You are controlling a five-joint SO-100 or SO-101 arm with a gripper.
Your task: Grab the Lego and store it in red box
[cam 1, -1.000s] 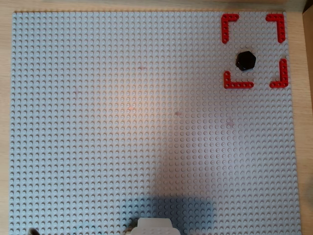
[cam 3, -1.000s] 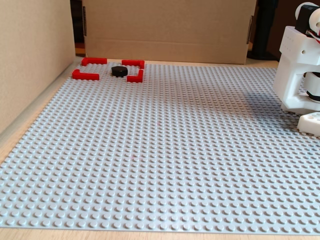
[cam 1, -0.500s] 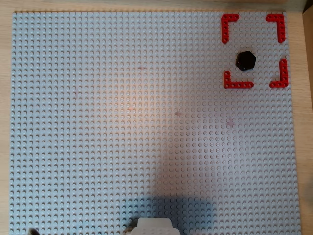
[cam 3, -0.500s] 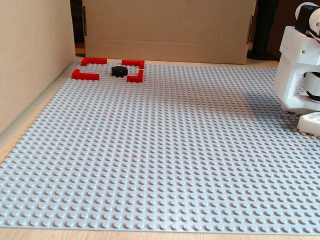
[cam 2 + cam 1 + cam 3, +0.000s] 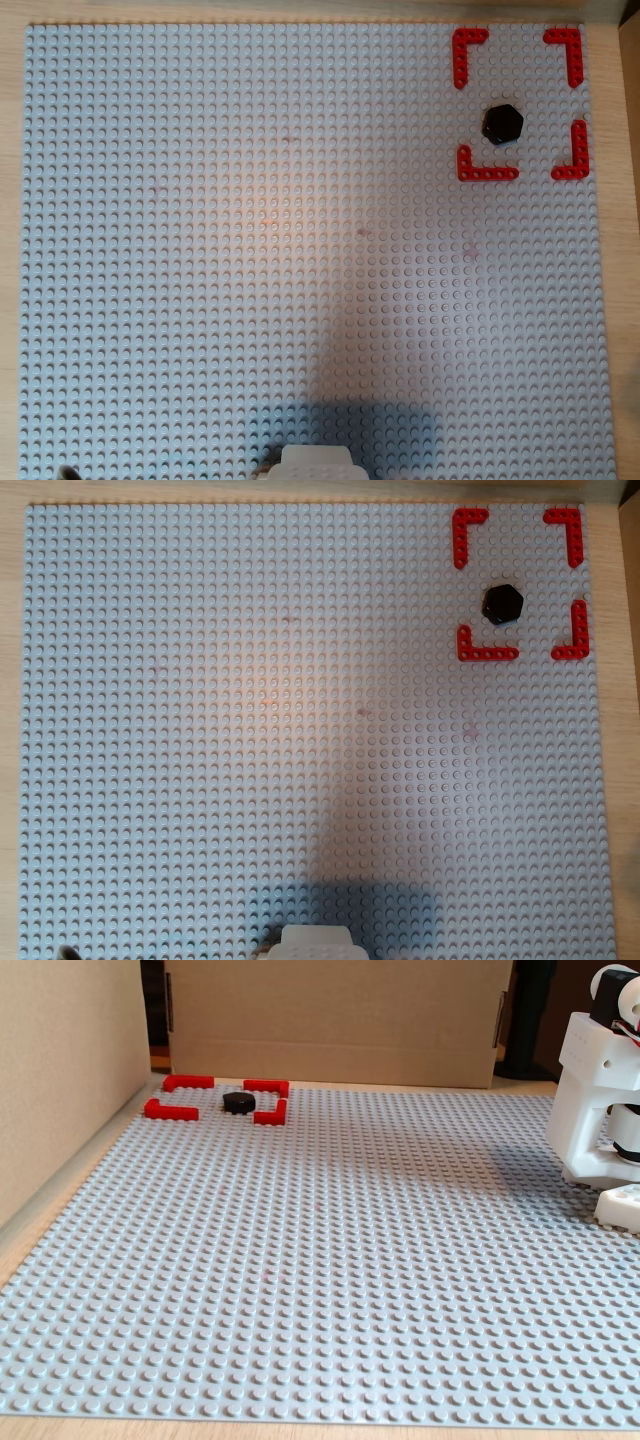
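The small glossy black hexagonal Lego (image 5: 502, 602) sits on the grey studded baseplate (image 5: 250, 730) inside the red box (image 5: 484, 653), a square outline of four flat red L-shaped corner pieces with gaps between them. In both overhead views the Lego lies in the lower-middle of that outline, nearer the bottom-left corner piece than the others, touching none of them. The fixed view shows the same Lego (image 5: 238, 1102) at the far left of the baseplate (image 5: 330, 1290), just beside the near-right corner piece of the red box (image 5: 170, 1112).

Only the fixed view shows the tan cardboard walls (image 5: 340, 1020) behind and to the left of the plate, and the white robot arm base (image 5: 600, 1100) at the right edge. The overhead views show only a white sliver of the arm (image 5: 318, 945) at the bottom edge, with its shadow on the studs, and pale wooden bench (image 5: 10, 730) around the plate. The jaws appear in no view, so whether they are released or clenched cannot be told.
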